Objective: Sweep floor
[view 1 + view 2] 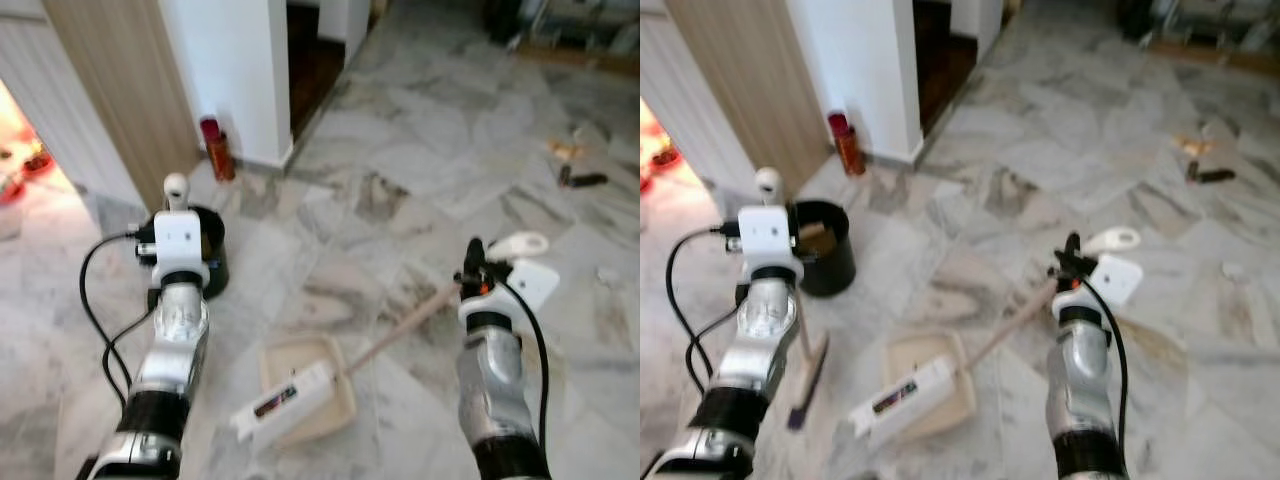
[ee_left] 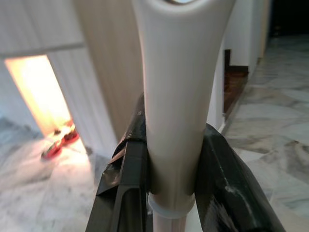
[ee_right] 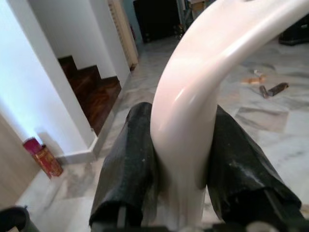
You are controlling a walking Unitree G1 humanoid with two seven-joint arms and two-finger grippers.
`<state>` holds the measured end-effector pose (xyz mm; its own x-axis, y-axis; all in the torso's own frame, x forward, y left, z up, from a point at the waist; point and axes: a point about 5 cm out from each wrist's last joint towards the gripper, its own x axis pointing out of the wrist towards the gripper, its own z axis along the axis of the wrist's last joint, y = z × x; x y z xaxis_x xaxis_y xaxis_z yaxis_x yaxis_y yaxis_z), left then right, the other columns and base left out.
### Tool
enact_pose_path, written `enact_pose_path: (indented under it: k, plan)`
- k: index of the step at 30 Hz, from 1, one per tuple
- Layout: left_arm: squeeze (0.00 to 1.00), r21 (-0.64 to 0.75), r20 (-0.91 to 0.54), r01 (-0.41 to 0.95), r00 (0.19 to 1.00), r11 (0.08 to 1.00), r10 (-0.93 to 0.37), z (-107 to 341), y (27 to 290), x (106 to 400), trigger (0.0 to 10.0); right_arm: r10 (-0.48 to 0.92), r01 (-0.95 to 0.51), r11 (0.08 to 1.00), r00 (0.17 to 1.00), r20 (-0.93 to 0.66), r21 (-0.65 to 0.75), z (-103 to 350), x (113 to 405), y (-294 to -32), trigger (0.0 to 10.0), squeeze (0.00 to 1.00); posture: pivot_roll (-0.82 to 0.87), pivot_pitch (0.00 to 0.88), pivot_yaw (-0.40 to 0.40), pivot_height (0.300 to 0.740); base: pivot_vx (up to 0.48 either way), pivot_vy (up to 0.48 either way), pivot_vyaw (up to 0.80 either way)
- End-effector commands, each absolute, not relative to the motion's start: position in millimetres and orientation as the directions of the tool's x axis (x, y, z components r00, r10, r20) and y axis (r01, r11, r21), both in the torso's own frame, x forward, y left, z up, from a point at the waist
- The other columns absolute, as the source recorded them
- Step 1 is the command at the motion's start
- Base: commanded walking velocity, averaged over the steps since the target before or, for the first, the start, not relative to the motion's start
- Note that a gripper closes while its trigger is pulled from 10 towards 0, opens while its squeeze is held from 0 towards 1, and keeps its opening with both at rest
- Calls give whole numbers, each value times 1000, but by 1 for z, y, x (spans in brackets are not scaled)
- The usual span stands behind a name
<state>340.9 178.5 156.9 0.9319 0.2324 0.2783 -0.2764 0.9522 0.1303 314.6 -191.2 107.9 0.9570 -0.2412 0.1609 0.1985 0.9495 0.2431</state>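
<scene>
While the left gripper [image 2: 169,183] clamps the cream plastic broom handle [image 2: 176,96] and the right gripper [image 3: 178,188] clamps the beige long-handled dustpan [image 1: 930,385], scattered brown litter [image 1: 1205,172] is best approached with the pan kept flat on the floor.

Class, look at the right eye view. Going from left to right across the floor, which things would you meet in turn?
Purple-bristled broom head → round black bucket → red cylindrical can by the white wall → beige plastic dustpan → right gripper shut on the dustpan's pale handle → small dark litter on the marble.
</scene>
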Motion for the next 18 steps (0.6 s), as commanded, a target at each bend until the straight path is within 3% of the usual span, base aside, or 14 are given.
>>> enact_pose_path:
  k: [1, 13, 18]
  plan:
    - [0, 147, 328, -301, 913, 942, 241, 169, 184, 341, 10000, -235, 178, 949, 949, 209, 262, 119, 317, -187, 10000, 0, -15, 114, -3, 740, 0, 334, 0]
    - [0, 152, 330, -282, 918, 947, 220, 168, 181, 340, 10000, -224, 171, 955, 951, 211, 244, 119, 318, -186, 10000, 0, -14, 118, -8, 740, 0, 27, 0]
    - [0, 162, 322, -280, 922, 946, 217, 168, 180, 341, 10000, -224, 171, 955, 951, 213, 241, 120, 318, -186, 10000, 0, -14, 119, -9, 740, 186, 0, 619]
